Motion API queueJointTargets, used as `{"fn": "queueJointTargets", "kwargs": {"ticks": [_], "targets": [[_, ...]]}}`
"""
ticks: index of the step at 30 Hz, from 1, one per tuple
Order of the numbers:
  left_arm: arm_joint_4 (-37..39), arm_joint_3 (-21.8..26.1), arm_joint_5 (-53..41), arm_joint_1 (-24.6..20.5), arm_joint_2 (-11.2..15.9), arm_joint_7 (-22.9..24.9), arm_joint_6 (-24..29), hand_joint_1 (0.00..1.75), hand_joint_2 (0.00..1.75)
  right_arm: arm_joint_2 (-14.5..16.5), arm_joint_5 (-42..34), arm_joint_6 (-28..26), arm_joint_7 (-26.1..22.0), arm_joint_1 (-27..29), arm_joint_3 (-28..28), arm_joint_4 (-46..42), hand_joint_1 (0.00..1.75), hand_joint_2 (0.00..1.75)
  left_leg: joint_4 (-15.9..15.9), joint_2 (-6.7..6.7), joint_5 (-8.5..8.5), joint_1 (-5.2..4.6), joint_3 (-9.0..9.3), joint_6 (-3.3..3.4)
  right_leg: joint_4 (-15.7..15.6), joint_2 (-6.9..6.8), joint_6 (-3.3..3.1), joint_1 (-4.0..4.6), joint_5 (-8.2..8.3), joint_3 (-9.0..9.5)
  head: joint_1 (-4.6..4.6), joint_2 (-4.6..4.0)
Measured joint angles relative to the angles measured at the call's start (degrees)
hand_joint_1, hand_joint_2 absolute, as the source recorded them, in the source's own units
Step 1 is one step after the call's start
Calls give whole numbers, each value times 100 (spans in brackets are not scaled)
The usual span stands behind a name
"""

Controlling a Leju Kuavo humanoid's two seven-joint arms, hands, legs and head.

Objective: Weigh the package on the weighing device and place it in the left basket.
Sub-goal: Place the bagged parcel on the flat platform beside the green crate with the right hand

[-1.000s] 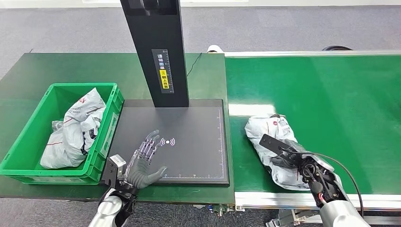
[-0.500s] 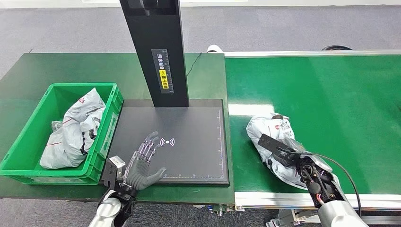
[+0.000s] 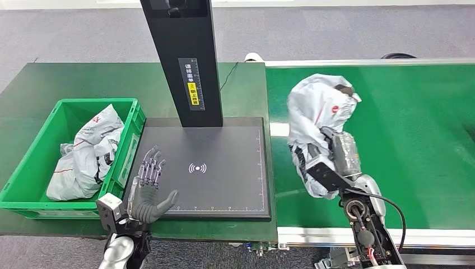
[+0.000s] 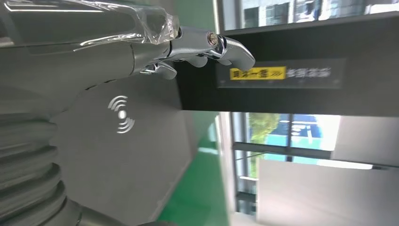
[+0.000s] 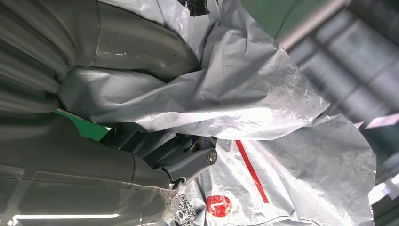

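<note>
A crumpled silver-white package with red marks hangs above the green conveyor belt, held by my right hand. In the right wrist view the hand's fingers dig into the package's plastic. The black weighing device lies left of the belt, with a black post at its back. My left hand hovers with fingers spread over the plate's near left corner, holding nothing; its fingertips reach toward the post. The green basket stands left of the device.
Several silver packages lie in the basket. A dark green table carries the basket and the weighing device. The belt has a metal rail at its far edge and grey floor lies beyond.
My right hand has lifted the package off the belt and raised it up. My left hand has drawn back and to the left over the plate.
</note>
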Motion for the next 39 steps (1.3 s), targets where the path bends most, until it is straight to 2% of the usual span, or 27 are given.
{"fn": "queueJointTargets", "kwargs": {"ticks": [4,9,13,18,22,31,35,39], "targets": [[-4,-10,48,-98,-10,-44,14,0,175,95,745,248,63,-89,719,-4,175,175,0,0,2,1,0,-1,1,0,0,2,0,0,0,0],[29,-61,115,-260,-25,-45,34,0,175,289,1067,654,125,-431,1569,173,175,175,0,0,4,1,0,1,1,0,-1,1,1,1,0,0],[62,-88,157,-333,-27,-38,39,0,175,402,1466,667,276,-692,2169,456,175,175,0,0,4,0,-1,1,1,0,0,1,0,0,1,0],[103,-155,159,-405,-53,7,46,0,175,628,2219,404,457,-1074,2972,965,175,175,0,1,4,0,-1,1,1,1,0,1,0,-3,0,0],[174,-244,168,-481,-91,51,37,0,175,851,2385,456,515,-1336,3571,1414,175,175,0,1,4,1,-1,1,1,0,-1,2,0,-3,0,0],[258,-255,181,-547,-110,53,31,0,175,1006,2400,496,528,-1565,4025,1862,175,175,1,0,4,0,-1,1,1,0,0,0,0,-3,1,0],[290,-262,203,-609,-125,58,26,0,175,1109,2263,647,349,-1719,4208,2162,173,175,1,1,4,0,0,1,1,1,-1,1,1,-3,0,0],[345,-283,258,-662,-133,64,26,0,175,1250,1921,918,194,-1910,4395,2551,143,175,1,2,4,1,2,0,1,1,-1,2,1,-3,-1,0]]}}
